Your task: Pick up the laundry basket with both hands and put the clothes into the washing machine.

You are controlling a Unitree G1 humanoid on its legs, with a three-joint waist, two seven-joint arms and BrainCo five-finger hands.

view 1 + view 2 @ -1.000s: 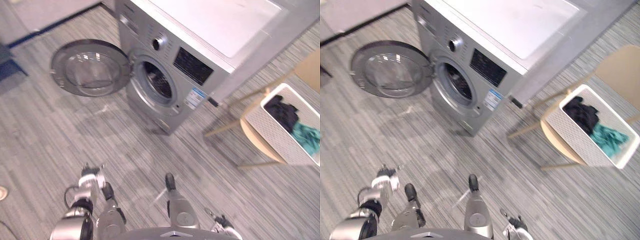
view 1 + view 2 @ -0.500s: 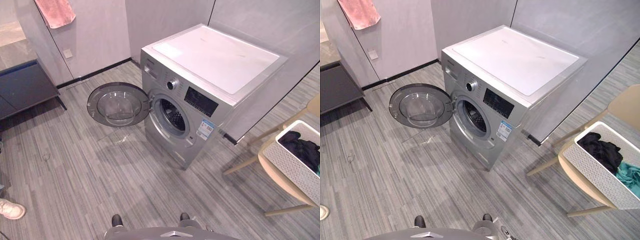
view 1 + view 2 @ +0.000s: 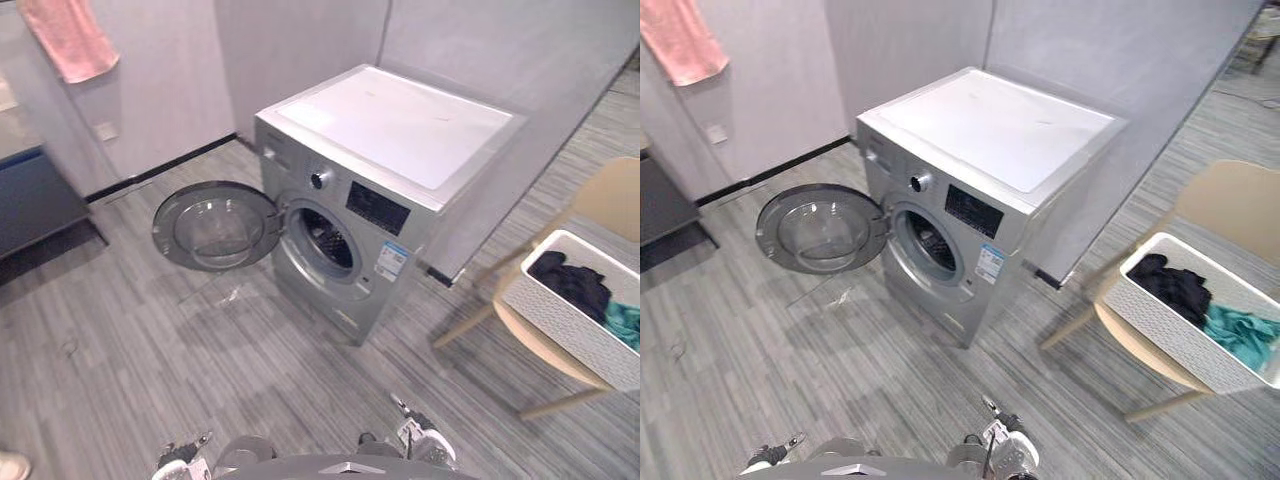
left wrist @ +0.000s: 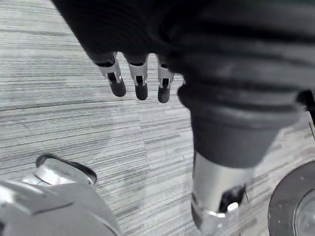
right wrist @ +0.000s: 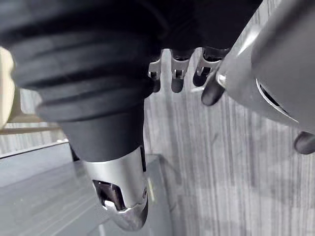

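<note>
Left hand [image 4: 139,78] and right hand [image 5: 177,76] hang loose, empty

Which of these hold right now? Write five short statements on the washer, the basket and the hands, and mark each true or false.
1. The laundry basket holds black and teal clothes. True.
2. The laundry basket stands on the floor beside the door. False: it rests on the chair, on the machine's far side from the door.
3. The washing machine has its door swung open. True.
4. Both hands grip the basket. False: the left hand and the right hand hold nothing, fingers relaxed above the floor.
5. A pink towel lies on top of the machine. False: the pink towel hangs on the wall.
</note>
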